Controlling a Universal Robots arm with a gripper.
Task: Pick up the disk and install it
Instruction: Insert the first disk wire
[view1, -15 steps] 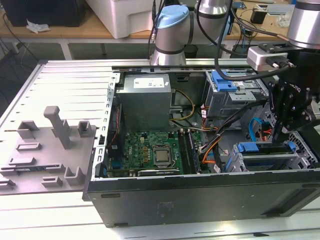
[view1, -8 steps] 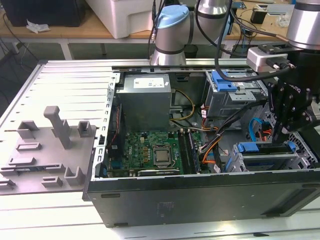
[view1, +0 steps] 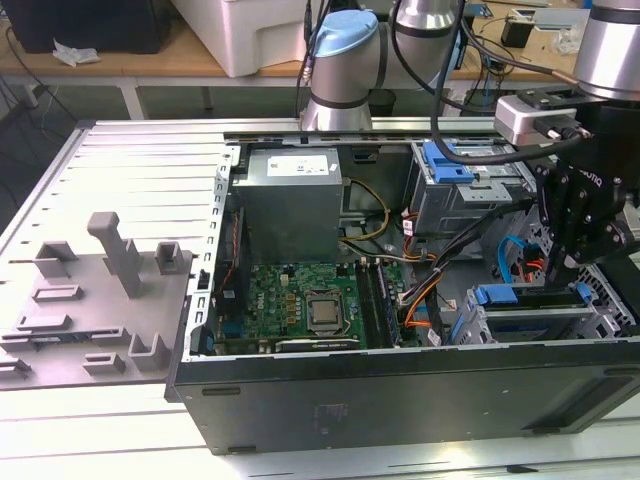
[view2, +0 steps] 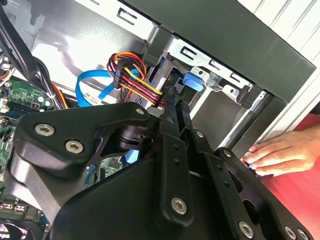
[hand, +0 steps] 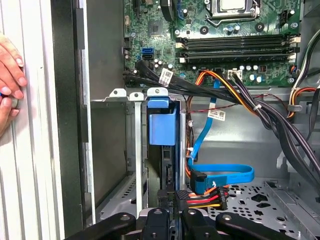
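Observation:
The disk (view1: 530, 295) stands on edge in the drive cage (view1: 520, 325) at the case's near corner, on the exterior view's right. Its blue carrier bracket runs along its top edge. My gripper (view1: 560, 272) reaches down from above and is shut on the disk's upper edge, toward its right end. In the first wrist view the blue bracket (hand: 162, 125) sits in the bay slot, with the gripper (hand: 170, 202) at its near end. In the second wrist view the black fingers (view2: 172, 117) meet just short of the blue tab (view2: 194, 81).
A person's hand (hand: 10, 75) (view2: 280, 152) is over the white slatted table beside the case. A blue data cable (hand: 220, 175) and a coloured power plug (hand: 205, 197) lie next to the bay. The motherboard (view1: 300, 305), grey power supply (view1: 290, 200) and a second cage (view1: 447, 160) fill the case.

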